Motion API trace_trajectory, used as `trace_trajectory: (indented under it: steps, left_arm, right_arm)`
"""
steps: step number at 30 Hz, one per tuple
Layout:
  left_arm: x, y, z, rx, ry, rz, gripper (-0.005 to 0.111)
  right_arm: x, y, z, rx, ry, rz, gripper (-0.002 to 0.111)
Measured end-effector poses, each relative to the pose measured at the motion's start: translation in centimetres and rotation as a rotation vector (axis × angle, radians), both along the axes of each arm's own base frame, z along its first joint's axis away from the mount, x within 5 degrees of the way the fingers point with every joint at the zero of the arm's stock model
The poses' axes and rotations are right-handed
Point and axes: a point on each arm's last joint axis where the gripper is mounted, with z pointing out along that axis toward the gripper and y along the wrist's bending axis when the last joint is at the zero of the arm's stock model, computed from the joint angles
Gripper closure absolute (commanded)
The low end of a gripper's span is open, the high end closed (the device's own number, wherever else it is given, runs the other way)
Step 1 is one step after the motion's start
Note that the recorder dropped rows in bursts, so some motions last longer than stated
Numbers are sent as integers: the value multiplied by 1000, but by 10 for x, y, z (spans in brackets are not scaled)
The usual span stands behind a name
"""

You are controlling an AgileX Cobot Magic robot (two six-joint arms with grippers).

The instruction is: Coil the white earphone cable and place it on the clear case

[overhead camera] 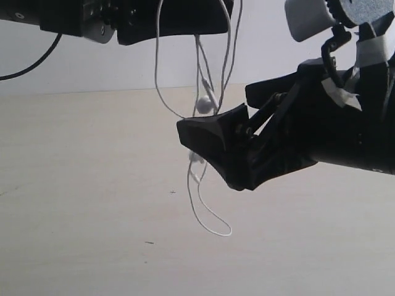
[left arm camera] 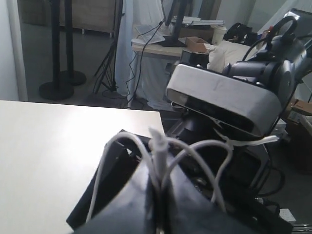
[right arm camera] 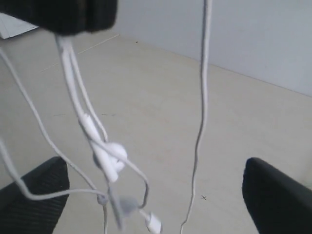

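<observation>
The white earphone cable (overhead camera: pixel 192 200) hangs in long loops above the pale table (overhead camera: pixel 80 185). Its earbuds (overhead camera: pixel 203 103) dangle about halfway down. My left gripper (overhead camera: pixel 197 31) is high at the top of the exterior view, shut on the cable's upper strands (left arm camera: pixel 190 148), which arch out of its closed fingers (left arm camera: pixel 131 204). My right gripper (overhead camera: pixel 215 111) is open at earbud height. The earbuds (right arm camera: pixel 109 156) and several strands hang between its two wide-apart fingers (right arm camera: pixel 34 195). The clear case is out of view.
A thick black robot cable (overhead camera: pixel 37 61) droops at the upper left. The right arm's wrist camera housing (left arm camera: pixel 224 102) sits close in front of the left gripper. The table's edge (left arm camera: pixel 158 117) shows beyond it, with stands and desks behind.
</observation>
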Motion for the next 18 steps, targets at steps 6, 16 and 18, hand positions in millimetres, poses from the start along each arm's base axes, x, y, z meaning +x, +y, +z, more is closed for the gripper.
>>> trace_trajectory:
  steps: [6,16,18]
  left_arm:
    - [-2,-3,1,-10,10,-12,107]
    - [-18,0,21,-62,-23,-12,107]
    - [-19,-1,21,-62,-21,-16,107]
  right_arm:
    - [0,0,0,1,-1,-1,17]
    - [1,0,1,2,-20,0,22]
    - [1,0,2,5,-23,-2,22]
